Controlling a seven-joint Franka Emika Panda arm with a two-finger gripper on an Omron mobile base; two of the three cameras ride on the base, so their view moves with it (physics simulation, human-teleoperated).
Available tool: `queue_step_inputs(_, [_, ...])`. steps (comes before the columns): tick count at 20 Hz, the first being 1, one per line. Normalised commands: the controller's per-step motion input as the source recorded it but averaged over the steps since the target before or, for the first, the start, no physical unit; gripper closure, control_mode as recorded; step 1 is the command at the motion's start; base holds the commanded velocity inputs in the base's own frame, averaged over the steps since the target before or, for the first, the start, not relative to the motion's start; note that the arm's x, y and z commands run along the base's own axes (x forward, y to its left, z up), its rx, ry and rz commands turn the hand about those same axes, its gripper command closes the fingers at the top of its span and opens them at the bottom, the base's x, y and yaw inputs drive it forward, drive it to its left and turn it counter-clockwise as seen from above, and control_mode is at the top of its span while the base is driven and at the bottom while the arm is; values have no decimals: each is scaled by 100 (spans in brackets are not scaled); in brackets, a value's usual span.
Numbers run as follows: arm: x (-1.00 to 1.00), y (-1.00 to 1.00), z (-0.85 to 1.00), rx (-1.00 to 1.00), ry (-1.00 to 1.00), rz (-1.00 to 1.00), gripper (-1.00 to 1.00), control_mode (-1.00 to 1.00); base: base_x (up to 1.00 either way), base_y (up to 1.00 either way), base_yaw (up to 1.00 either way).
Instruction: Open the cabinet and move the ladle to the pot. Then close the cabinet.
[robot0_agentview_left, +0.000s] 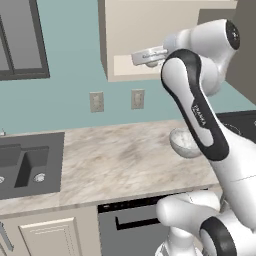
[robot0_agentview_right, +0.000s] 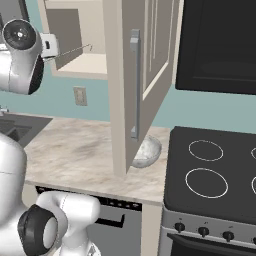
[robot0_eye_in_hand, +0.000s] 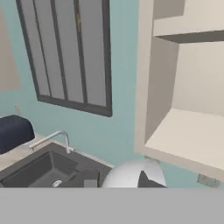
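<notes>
The hand (robot0_eye_in_hand: 140, 177), raised beside the open cabinet (robot0_agentview_right: 125, 90), is clamped on the ladle (robot0_agentview_right: 75, 50); marble counter (robot0_agentview_left: 125, 160) below.

Even, bright rendered light, no glare, soft faint shadows — slightly coarse, pixelated edges, no blur

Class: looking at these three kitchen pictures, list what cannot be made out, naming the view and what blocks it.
- The ladle's scoop: right base view, behind the arm; just its thin handle shows.
- The gripper's fingertips: left base view, behind the arm's elbow.
- The pot: cannot be located; the stove is cut by the right base view's edge.
- The speckled bowl: right base view, partly behind the open cabinet door.
</notes>
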Motion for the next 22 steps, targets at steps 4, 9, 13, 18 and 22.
queue_step_inputs(4, [-100, -3, 2, -13, 15, -13, 100, -100, 0, 0, 0])
queue_step_inputs(9, [-97, -9, -17, -13, 12, -11, 100, -100, 0, 0, 0])
queue_step_inputs(13, [-81, -21, -31, -7, 9, -9, 100, -100, 0, 0, 0])
queue_step_inputs(18, [-55, -24, -27, -3, 8, -9, 100, -100, 0, 0, 0])
queue_step_inputs(22, [-26, -18, -24, -1, 7, -8, 100, -100, 0, 0, 0])
